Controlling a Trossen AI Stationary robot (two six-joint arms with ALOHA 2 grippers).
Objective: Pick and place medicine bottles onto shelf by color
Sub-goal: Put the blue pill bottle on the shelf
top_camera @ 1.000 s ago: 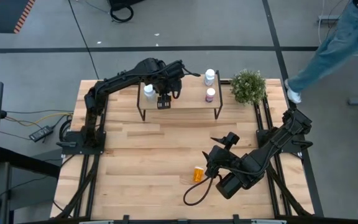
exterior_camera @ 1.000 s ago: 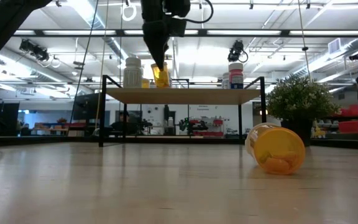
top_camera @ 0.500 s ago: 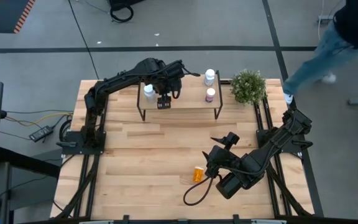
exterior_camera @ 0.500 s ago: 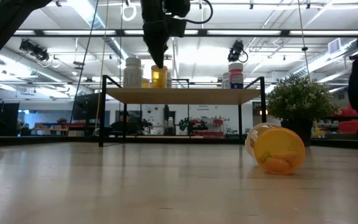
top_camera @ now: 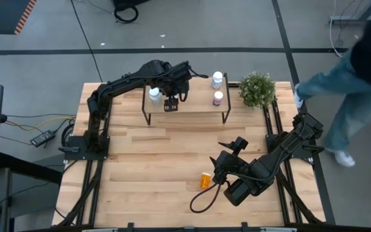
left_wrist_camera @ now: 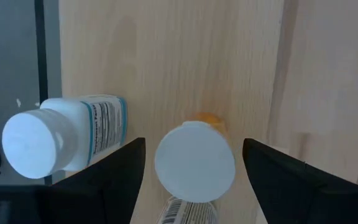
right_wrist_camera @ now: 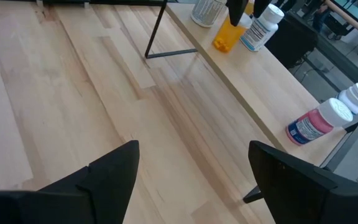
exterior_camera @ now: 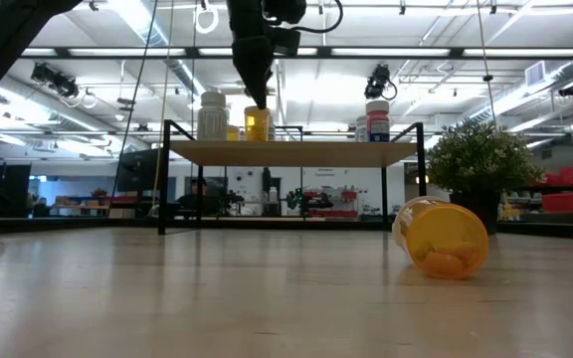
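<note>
Bottles on the shelf [top_camera: 192,108] are what you see first: an orange bottle [exterior_camera: 257,123] stands upright on the board, with a white bottle [top_camera: 153,95] just beside it. Your left end effector [top_camera: 171,105] is right above the orange one. In the left wrist view the fingers [left_wrist_camera: 114,168] are apart, one on each side of its white cap [left_wrist_camera: 194,162], and they do not touch it.

At the other end of the shelf there is a pink bottle [top_camera: 218,98], and another white bottle [top_camera: 217,79] is near it at the far edge. From the high view I cannot tell if that one is on the board or behind it.

One more orange bottle [top_camera: 205,180] lies on its side on the table [top_camera: 147,167], well apart from the shelf. Your right end effector [top_camera: 227,147] waits over the table, near this lying bottle, with its fingers [right_wrist_camera: 114,171] wide apart and nothing between them.

A plant [top_camera: 257,89] stands at the far right corner of the table. A person [top_camera: 359,77] is on the floor beyond that side.
</note>
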